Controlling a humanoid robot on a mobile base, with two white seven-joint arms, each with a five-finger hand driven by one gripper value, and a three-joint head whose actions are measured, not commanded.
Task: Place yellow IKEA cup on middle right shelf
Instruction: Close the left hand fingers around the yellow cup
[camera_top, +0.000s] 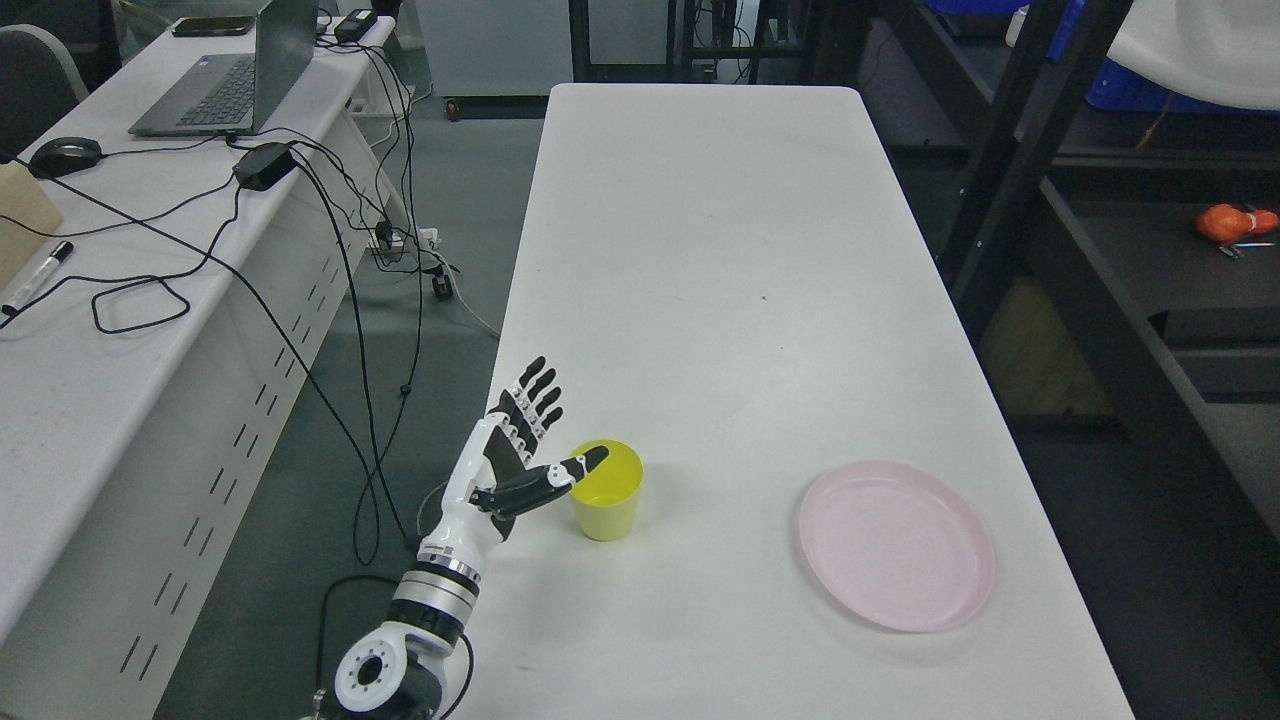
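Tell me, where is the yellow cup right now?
In the head view, the yellow cup stands upright on the white table near its front left edge, right beside the left hand, with the pink plate farther to its right.

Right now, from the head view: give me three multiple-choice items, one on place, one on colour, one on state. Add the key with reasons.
1. Where does the yellow cup stand on the white table?
A. At the far end
B. Near the front left edge
C. On the pink plate

2. What colour is the plate?
A. Pink
B. Blue
C. Green

3. What is the left hand doing?
A. Gripping the cup tightly
B. Open beside the cup, with the thumb over its rim
C. Resting flat on the plate

Key:
1 B, the cup stands upright close to the table's near left edge, apart from the plate.
2 A, the plate to the cup's right is pale pink and empty.
3 B, the fingers are spread and point away from the cup, and only the thumb reaches across its rim. Contact cannot be told.
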